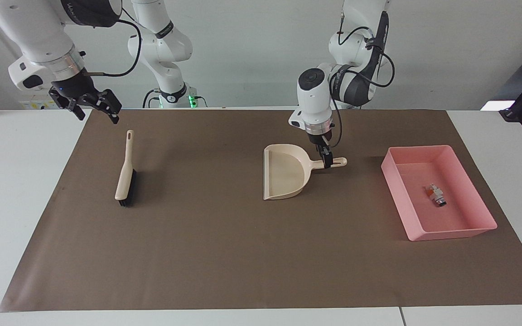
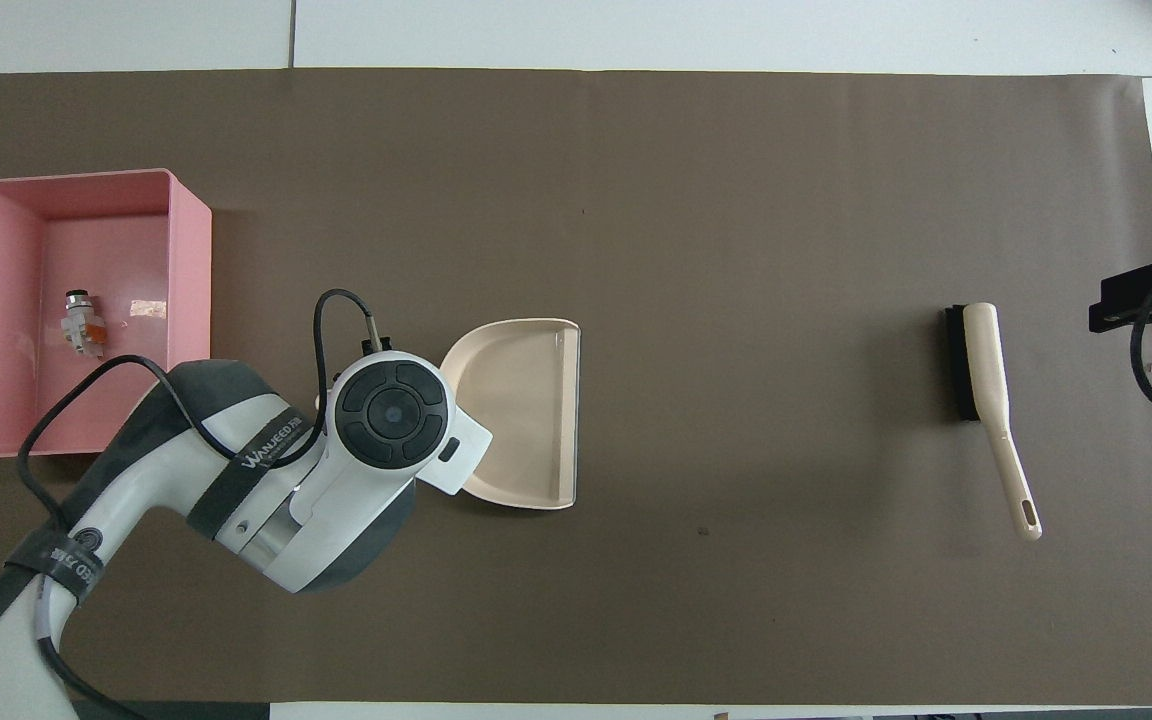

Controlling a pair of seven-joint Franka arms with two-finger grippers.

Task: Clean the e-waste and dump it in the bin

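Note:
The pink bin [image 1: 451, 234] stands at the left arm's end of the mat. The white e-waste bit with orange marks and a dark tip [image 1: 436, 195] lies in it. It also shows in the overhead view [image 2: 82, 326] inside the bin [image 2: 192, 290]. I cannot make out a separate dark cylinder. My left gripper [image 1: 327, 160] is down at the handle of the beige dustpan [image 1: 286, 176], fingers loosely astride it. The overhead view shows the dustpan [image 2: 526, 410], but the left hand hides the fingers. My right gripper [image 1: 98, 111] hangs open and empty in the air.
A beige brush with black bristles [image 1: 125, 174] lies on the brown mat toward the right arm's end, its handle pointing at the robots. It shows in the overhead view [image 2: 982, 365]. The right gripper [image 2: 1136, 303] is over the mat's edge beside it.

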